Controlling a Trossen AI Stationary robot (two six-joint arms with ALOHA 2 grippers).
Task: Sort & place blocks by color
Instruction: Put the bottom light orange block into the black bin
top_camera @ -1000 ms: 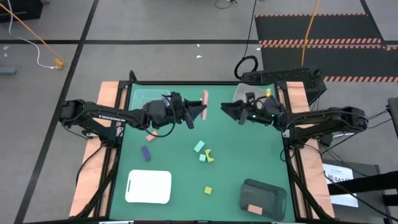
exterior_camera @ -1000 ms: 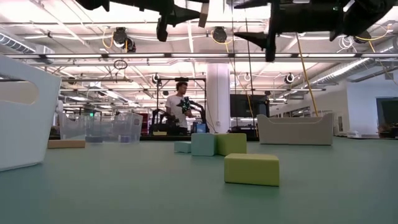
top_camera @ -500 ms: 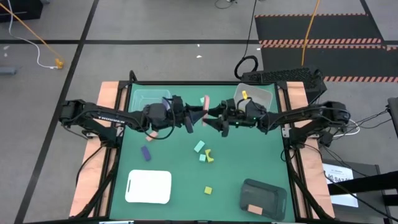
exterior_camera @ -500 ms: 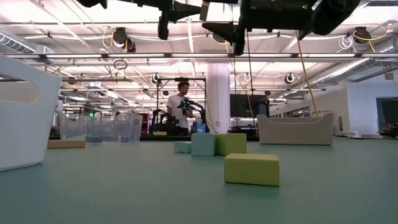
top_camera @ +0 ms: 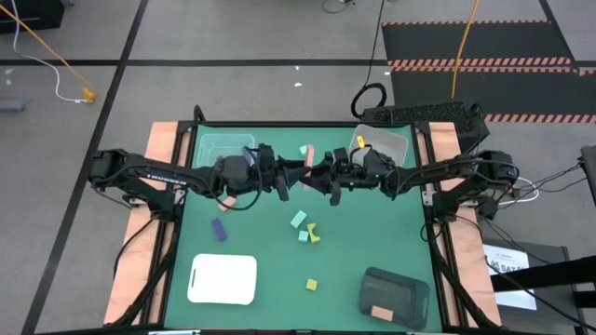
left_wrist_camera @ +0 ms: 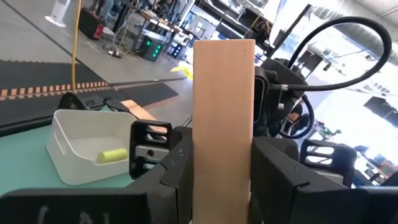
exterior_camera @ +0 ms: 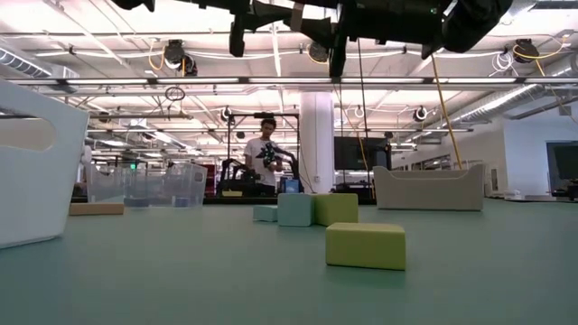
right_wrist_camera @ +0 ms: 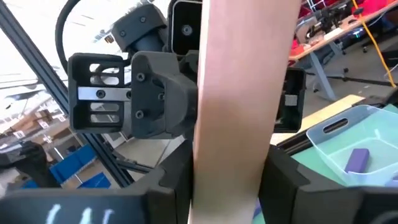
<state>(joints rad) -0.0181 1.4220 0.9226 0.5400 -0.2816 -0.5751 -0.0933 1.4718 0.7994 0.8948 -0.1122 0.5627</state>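
Note:
A salmon pink bar [top_camera: 311,154] hangs high above the green table's middle, between my two grippers. My left gripper [top_camera: 296,173] comes from the left and is shut on it. My right gripper [top_camera: 323,175] faces it from the right and is shut on the same bar. On the table lie a pink block [top_camera: 226,202], a purple block [top_camera: 219,229], three mint blocks [top_camera: 298,220], a yellow arch [top_camera: 315,233] and a yellow cube [top_camera: 312,284]. My left gripper pinches the bar's two long sides [left_wrist_camera: 221,162] between its two fingers, coming level from the table's left. The bar's free end [left_wrist_camera: 224,56] sticks out past the fingers. The bar is lifted clear of the table. My right gripper has a finger on each long side of the bar [right_wrist_camera: 233,162], coming level from the table's right, opposite my left gripper. The bar runs on past the fingers and out of the wrist view. Which end it has does not show.
A clear tub [top_camera: 216,147] with a purple block stands at the far left. A white tub [top_camera: 384,141] with a yellow block is at the far right. A white tray [top_camera: 223,279] and a dark tray [top_camera: 393,296] with a pink block sit near the front. A person stands far behind.
My right gripper has moved toward the table's left, up to the pink bar held by my left gripper, and has shut on it. The bar and my left gripper have stayed in place.

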